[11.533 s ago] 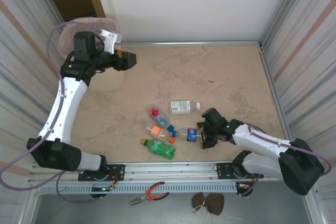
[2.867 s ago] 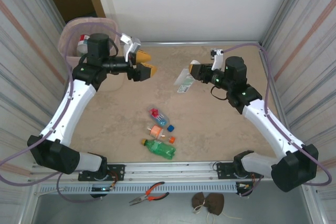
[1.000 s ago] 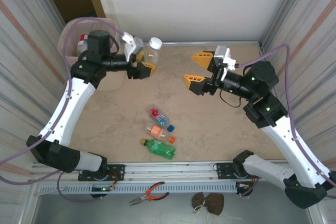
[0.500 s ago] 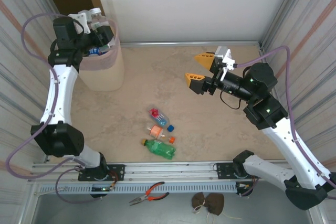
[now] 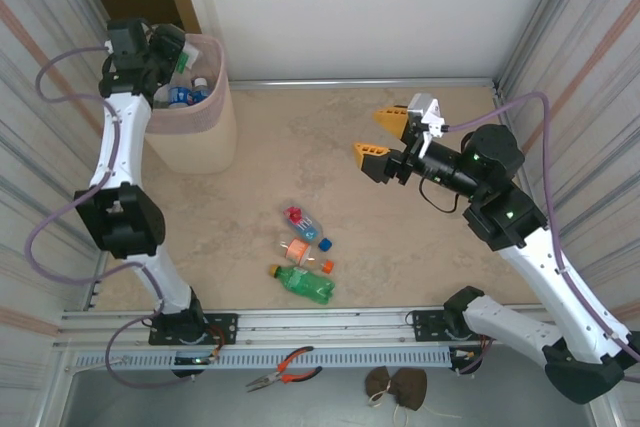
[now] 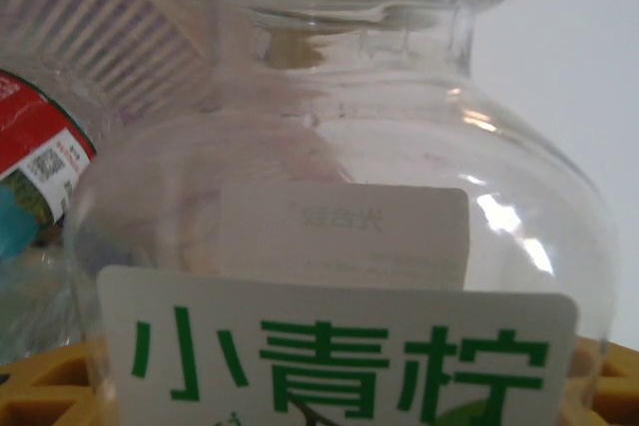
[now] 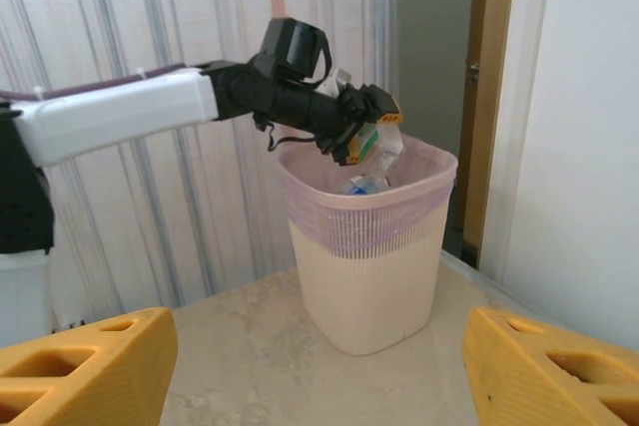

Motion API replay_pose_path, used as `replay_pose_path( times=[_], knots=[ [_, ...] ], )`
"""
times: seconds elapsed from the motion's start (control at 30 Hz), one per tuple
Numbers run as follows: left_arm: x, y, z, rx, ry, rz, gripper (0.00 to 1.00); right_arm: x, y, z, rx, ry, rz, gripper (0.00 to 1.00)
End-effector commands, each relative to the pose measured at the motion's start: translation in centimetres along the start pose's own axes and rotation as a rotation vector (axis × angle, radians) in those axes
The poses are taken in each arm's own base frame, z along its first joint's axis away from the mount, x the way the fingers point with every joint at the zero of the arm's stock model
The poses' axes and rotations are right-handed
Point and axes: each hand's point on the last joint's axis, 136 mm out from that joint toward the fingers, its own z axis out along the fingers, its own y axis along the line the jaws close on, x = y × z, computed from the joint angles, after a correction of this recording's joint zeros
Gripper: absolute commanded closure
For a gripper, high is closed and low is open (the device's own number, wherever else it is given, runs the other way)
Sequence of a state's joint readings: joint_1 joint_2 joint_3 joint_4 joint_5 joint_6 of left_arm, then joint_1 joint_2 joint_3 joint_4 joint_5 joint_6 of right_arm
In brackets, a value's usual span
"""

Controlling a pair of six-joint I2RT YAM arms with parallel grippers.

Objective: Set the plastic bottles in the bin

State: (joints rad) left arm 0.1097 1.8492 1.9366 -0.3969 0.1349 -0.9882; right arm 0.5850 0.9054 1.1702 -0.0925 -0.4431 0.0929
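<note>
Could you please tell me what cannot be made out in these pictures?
- Top view: the count inside the bin; the left arm covers part of its opening.
- Left wrist view: the held bottle, its top cut off by the upper edge.
- Top view: labels of the table bottles, too small.

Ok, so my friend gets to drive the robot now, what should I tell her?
Left gripper: shut on a clear bottle, held over the bin.
Right gripper: open, empty, up above the table, facing the bin.
Done: a few bottles lie inside the bin.
Left: drop the held one in, then fetch the green bottle, blue-capped bottle and orange bottle lying close together on the table.
</note>
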Motion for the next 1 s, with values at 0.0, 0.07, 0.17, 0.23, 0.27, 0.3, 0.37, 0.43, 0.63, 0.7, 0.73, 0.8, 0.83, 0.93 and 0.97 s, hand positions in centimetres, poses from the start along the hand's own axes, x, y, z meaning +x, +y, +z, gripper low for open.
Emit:
replay_pose_path(
  times=[0.0, 0.07, 0.17, 0.23, 0.27, 0.3, 0.37, 0.43, 0.63, 0.7, 0.73, 0.8, 0.83, 0.93, 0.97],
  knots=[
    [-1.2, -1.3, 1.2, 0.035, -0.034, -0.124, 0.34, -0.5, 0.0, -0.8, 0.024, -0.019, -0.011, 0.26],
    [-0.9, -0.8, 2.4, 0.025, -0.021, -0.16, 0.33, -0.4, -0.1, -0.9, 0.031, -0.014, -0.015, 0.26],
    [-0.2, -0.7, 3.4, 0.027, 0.003, -0.18, 0.25, -0.4, -0.2, -1.1, 0.042, -0.012, -0.019, 0.26],
    [0.2, -0.9, 3.5, 0.024, 0.026, -0.172, 0.18, -0.4, -0.2, -1.1, 0.044, -0.011, -0.02, 0.26],
    [0.2, -0.9, 3.3, 0.021, 0.028, -0.165, 0.16, -0.4, -0.2, -1.2, 0.045, -0.013, -0.021, 0.26],
    [0.2, -1.0, 3.0, 0.019, 0.024, -0.154, 0.15, -0.5, -0.2, -1.2, 0.046, -0.013, -0.02, 0.26],
    [-0.1, -1.2, 2.0, 0.01, 0.01, -0.136, 0.13, -0.5, -0.1, -1.3, 0.047, -0.015, -0.021, 0.26],
    [-0.3, -1.7, 1.0, 0.014, 0.003, -0.119, 0.11, -0.6, -0.1, -1.4, 0.047, -0.016, -0.022, 0.26],
    [-0.6, -3.2, -2.3, 0.05, -0.009, -0.062, 0.12, -0.7, 0.1, -1.5, 0.038, -0.019, -0.019, 0.26],
    [-0.5, -3.9, -3.3, 0.067, -0.01, -0.026, 0.12, -0.7, 0.2, -1.5, 0.036, -0.021, -0.018, 0.26],
    [-0.4, -4.3, -3.9, 0.076, -0.012, -0.006, 0.13, -0.7, 0.2, -1.5, 0.036, -0.022, -0.016, 0.26],
    [-0.2, -4.9, -4.8, 0.093, -0.012, 0.03, 0.13, -0.6, 0.2, -1.6, 0.037, -0.021, -0.015, 0.26],
    [0.0, -5.1, -5.2, 0.1, -0.008, 0.048, 0.14, -0.6, 0.1, -1.6, 0.04, -0.023, -0.013, 0.26],
    [0.9, -6.0, -6.4, 0.122, 0.015, 0.116, 0.15, -0.6, 0.2, -1.7, 0.039, -0.023, -0.012, 0.26],
    [1.4, -6.3, -6.8, 0.126, 0.025, 0.151, 0.15, -0.5, 0.1, -1.7, 0.04, -0.022, -0.011, 0.26]
  ],
)
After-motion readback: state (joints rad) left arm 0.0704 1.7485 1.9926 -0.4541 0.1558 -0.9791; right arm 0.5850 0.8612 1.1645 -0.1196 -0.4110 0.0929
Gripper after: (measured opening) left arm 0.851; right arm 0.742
